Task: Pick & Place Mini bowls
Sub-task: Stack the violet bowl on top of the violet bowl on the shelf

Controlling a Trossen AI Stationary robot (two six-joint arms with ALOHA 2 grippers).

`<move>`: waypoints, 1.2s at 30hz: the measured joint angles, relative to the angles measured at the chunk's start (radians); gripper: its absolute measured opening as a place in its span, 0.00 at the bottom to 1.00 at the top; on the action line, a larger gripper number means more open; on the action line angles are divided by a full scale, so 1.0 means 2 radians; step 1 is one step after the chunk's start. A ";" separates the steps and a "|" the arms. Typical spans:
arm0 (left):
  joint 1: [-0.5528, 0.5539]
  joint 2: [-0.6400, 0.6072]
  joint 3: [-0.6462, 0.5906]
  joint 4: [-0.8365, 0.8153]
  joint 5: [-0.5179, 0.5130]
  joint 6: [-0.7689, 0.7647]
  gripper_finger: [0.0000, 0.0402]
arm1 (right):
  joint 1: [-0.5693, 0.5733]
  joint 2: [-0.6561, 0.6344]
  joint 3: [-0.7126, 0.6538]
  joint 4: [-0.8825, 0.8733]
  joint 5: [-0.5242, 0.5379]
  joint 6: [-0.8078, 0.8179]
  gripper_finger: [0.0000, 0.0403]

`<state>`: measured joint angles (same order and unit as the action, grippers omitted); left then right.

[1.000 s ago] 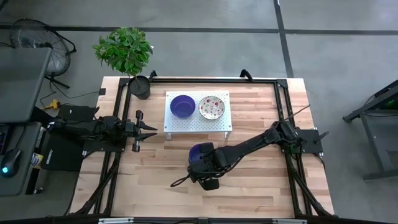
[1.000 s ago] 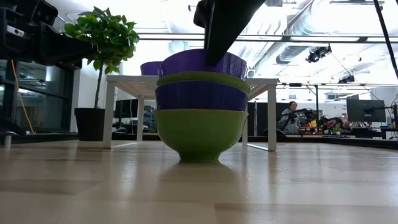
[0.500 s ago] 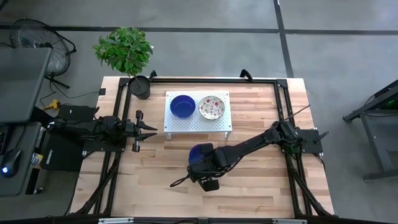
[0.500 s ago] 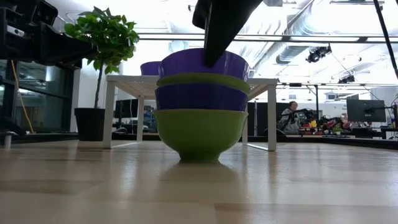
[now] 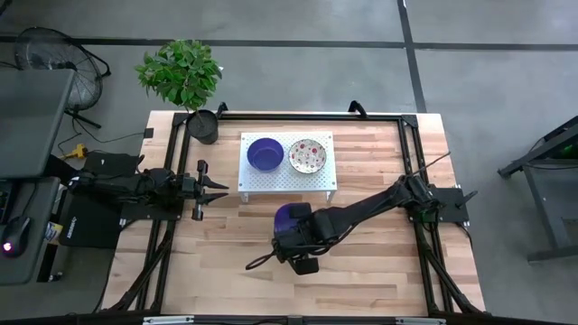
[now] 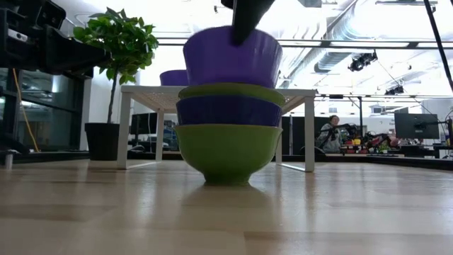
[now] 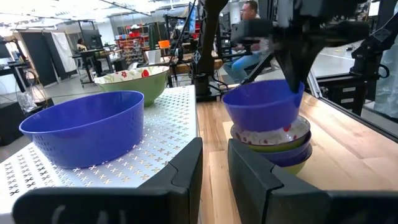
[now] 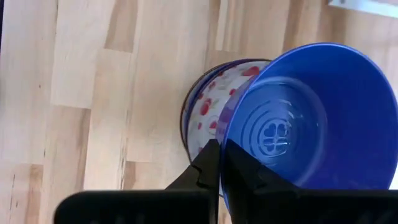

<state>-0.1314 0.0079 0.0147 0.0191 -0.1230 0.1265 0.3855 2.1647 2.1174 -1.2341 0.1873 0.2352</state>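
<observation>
Overhead, right gripper [image 5: 296, 236] is clenching the rim of a blue bowl [image 5: 291, 218] over the worktop [image 5: 379, 181], just in front of the white perforated stand [image 5: 286, 171]. Up on that stand, beyond the gripper, a second blue bowl [image 5: 265, 154] and a floral bowl [image 5: 307, 155] are sitting side by side. Left gripper [image 5: 215, 188] is waiting well off to the side by the stand's left end, fingers spread. Potted plant [image 5: 183, 74] is standing at the far left corner.

Low view: the held blue bowl [image 6: 232, 59] is hanging slightly tilted, right above the stack [image 6: 228, 133], its bottom hidden by the green rim under it. Stack is showing green, blue, green bowls nested, directly below the right gripper. Stand [image 6: 216, 93] is sitting behind, with the blue bowl [image 6: 173, 77] peeking on top.

Left wrist view: left gripper [image 7: 214, 163] fingers are parted with nothing between. Ahead, the right arm is holding the blue bowl [image 7: 264, 104] by its far rim over the stack [image 7: 273, 146], whose top bowl is showing a floral inside. Blue bowl [image 7: 87, 126] and floral bowl [image 7: 129, 82] are resting on the stand [image 7: 168, 130].

Right wrist view: right gripper [image 8: 219, 163] fingers are pinching the near rim of the blue bowl [image 8: 311, 115]; the stack's floral top bowl [image 8: 208, 112] is lying just under and beside it on the worktop [image 8: 93, 93].
</observation>
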 joint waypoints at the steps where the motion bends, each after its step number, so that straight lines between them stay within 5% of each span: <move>1: 0.000 0.000 0.000 0.000 0.000 0.000 0.18 | 0.000 0.000 0.006 -0.005 0.002 0.000 0.00; 25: 0.000 0.000 0.000 0.000 0.000 0.000 0.18 | -0.001 0.000 0.118 -0.072 0.012 -0.065 0.00; 36: 0.000 0.000 0.000 0.000 0.000 0.000 0.18 | -0.022 -0.022 0.119 -0.049 0.000 -0.119 0.00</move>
<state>-0.1314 0.0080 0.0147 0.0191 -0.1230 0.1265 0.3412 2.1208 2.3546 -1.3329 0.1879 -0.0031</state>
